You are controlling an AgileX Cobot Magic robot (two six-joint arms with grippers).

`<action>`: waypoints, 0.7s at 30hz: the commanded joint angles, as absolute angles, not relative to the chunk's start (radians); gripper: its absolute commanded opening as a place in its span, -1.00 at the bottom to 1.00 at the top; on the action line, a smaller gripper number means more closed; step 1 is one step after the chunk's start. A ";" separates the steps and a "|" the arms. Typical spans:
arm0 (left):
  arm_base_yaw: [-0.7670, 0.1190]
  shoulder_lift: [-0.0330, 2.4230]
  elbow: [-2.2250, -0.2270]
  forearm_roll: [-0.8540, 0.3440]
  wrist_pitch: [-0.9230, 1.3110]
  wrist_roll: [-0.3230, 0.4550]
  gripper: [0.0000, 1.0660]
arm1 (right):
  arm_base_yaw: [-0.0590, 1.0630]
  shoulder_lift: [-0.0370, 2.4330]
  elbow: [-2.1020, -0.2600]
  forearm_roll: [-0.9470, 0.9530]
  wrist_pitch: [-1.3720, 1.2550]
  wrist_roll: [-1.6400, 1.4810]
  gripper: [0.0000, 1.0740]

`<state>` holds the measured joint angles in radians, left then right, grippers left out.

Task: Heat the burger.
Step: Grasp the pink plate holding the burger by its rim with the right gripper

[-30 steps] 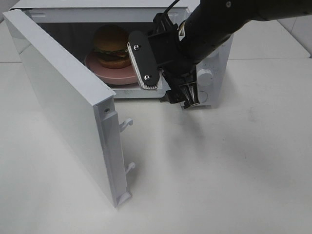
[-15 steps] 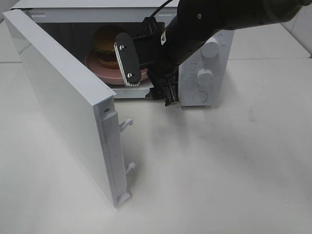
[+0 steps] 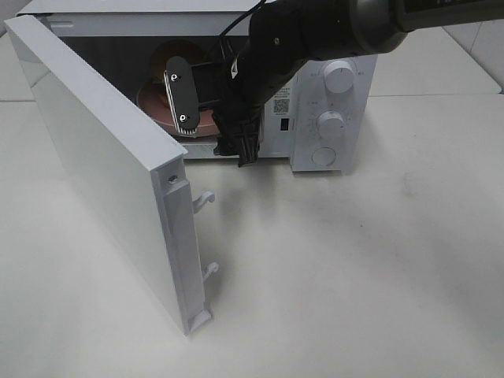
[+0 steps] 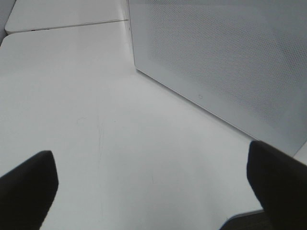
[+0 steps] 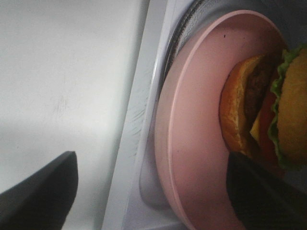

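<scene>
**A:** Burger location?

**B:** The burger (image 5: 283, 100) sits on the pink plate (image 5: 192, 143), inside the cavity of the microwave (image 3: 331, 47). In the right wrist view it is at the right edge of the frame, with bun, green lettuce and dark patty all visible. In the high view only a patch of brown bun shows, upper centre-left, behind the right arm.

**A:** Right fingers?

**B:** The right fingers (image 3: 179, 96) are at the cavity mouth, spread wide and gripping nothing. In the wrist view one finger is in the lower left corner over the desk (image 3: 354, 260) and the other is lower right, over the plate. The plate's near rim and the cavity's front sill lie between them. Cannot tell whether either finger touches the plate.

**A:** Microwave itself?

**B:** The door (image 3: 102, 157) is swung wide open, running from upper left to lower centre of the high frame. Two latch hooks (image 3: 206, 198) stick out of its free edge. Three round controls (image 3: 331, 124) are stacked to the right of the cavity.

**A:** Left fingers?

**B:** Not seen in the high view. In the left wrist view the left fingers (image 4: 29, 184) sit in the two lower corners, fully apart with nothing between them, over the white desk. A dotted white panel (image 4: 216, 62) fills the upper right.
</scene>
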<state>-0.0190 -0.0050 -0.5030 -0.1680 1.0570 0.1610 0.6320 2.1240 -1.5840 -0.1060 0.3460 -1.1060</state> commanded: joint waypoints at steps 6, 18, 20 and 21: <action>-0.019 -0.025 -0.501 -0.169 1.042 0.153 0.88 | 0.635 2.205 -1.689 -0.135 0.381 -1.061 0.49; -0.019 -0.025 -0.501 -0.169 1.042 0.153 0.88 | 0.629 2.301 -1.825 -0.182 0.434 -1.033 0.45; -0.019 -0.025 -0.501 -0.169 1.042 0.153 0.88 | 0.622 2.311 -1.838 -0.181 0.436 -1.033 0.45; -0.019 -0.025 -0.501 -0.169 1.042 0.153 0.88 | 0.620 2.330 -1.858 -0.173 0.439 -1.032 0.43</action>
